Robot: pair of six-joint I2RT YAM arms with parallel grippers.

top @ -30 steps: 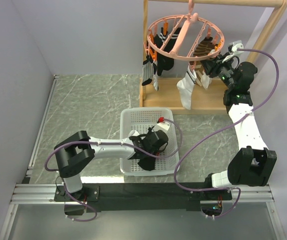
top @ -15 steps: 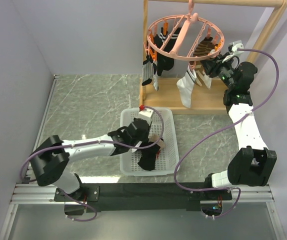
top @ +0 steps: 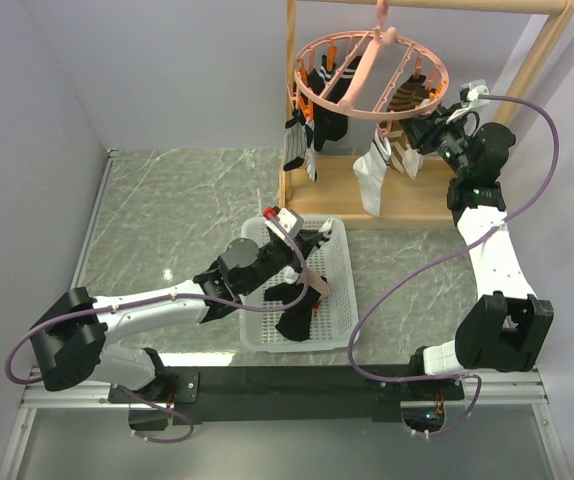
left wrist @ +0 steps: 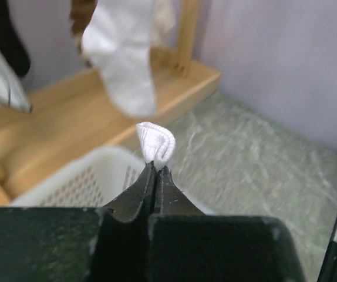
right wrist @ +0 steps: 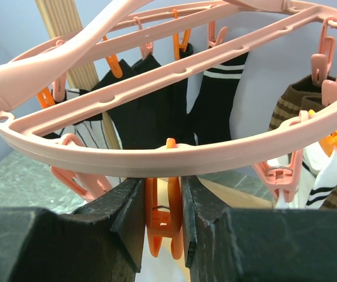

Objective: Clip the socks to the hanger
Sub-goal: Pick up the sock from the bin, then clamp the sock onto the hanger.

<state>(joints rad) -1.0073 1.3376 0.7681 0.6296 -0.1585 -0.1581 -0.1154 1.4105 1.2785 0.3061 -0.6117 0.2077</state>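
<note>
Starting on the left: the left gripper (left wrist: 157, 170) was over the far part of the white basket (top: 297, 346), which sat at the near middle of the worktop (top: 167, 200). Its fingers were pressed tight together on a small fold of a white sock (left wrist: 155, 143), and only a little loop of fabric poked out past the tips. The rest of that sock was below the wrist view, so we couldn't tell how it hung. A couple of dark socks (top: 292, 325) lay in the basket underneath.

Further right, at the far edge of the worktop, the pink hanger (top: 365, 70) hung from the wooden rack (top: 337, 190) with several socks already clipped on. The right gripper (right wrist: 164, 217) was up at the ring's near-right rim, squeezing an orange clip (right wrist: 164, 226) between its fingers. We couldn't tell whether the clip's mouth was actually gaping.

Our take on the step, which we'd call bringing the sock to the held clip:
- That pinch was thin, so lift slowly and clear the basket wall before swinging right.
- Come at the clip from below, with the loop leading.
- Push the fabric well into the mouth before the right side lets go.
- Don't shove the ring, it'll swing.
</note>
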